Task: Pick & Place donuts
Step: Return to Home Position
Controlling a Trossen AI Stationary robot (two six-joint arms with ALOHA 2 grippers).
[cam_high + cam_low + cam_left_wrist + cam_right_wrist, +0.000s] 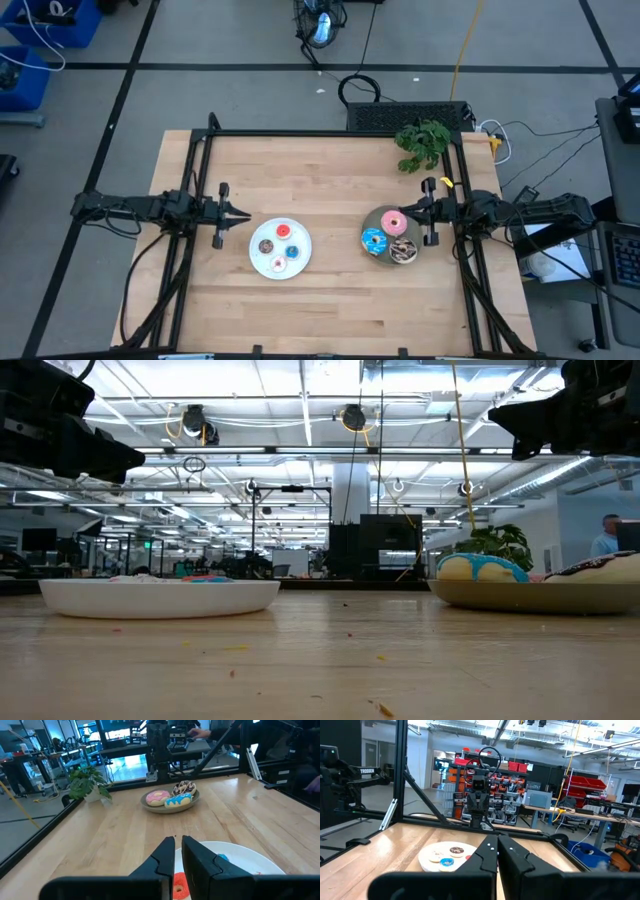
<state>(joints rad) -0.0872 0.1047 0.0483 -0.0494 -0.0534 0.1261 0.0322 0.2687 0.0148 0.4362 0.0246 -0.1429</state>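
The four tiny donuts lie on a white plate point(280, 247): red point(284, 232), brown point(266, 246), blue point(293, 251) and white-pink point(278, 264). The three larger donuts sit on a grey plate point(392, 236): pink point(393, 222), blue sprinkled point(375, 240) and chocolate sprinkled point(404, 250). My left gripper point(246, 214) hovers shut just left of the white plate, above the table; its wrist view shows the red donut point(180, 887) below the fingers. My right gripper point(406, 210) hovers shut at the grey plate's far right rim, pointing left.
A potted green plant point(423, 143) stands at the table's far right corner, beside a black box point(408, 116) beyond the far edge. A black frame rail point(330, 133) borders the table. Bare wood lies between the two plates and along the near side.
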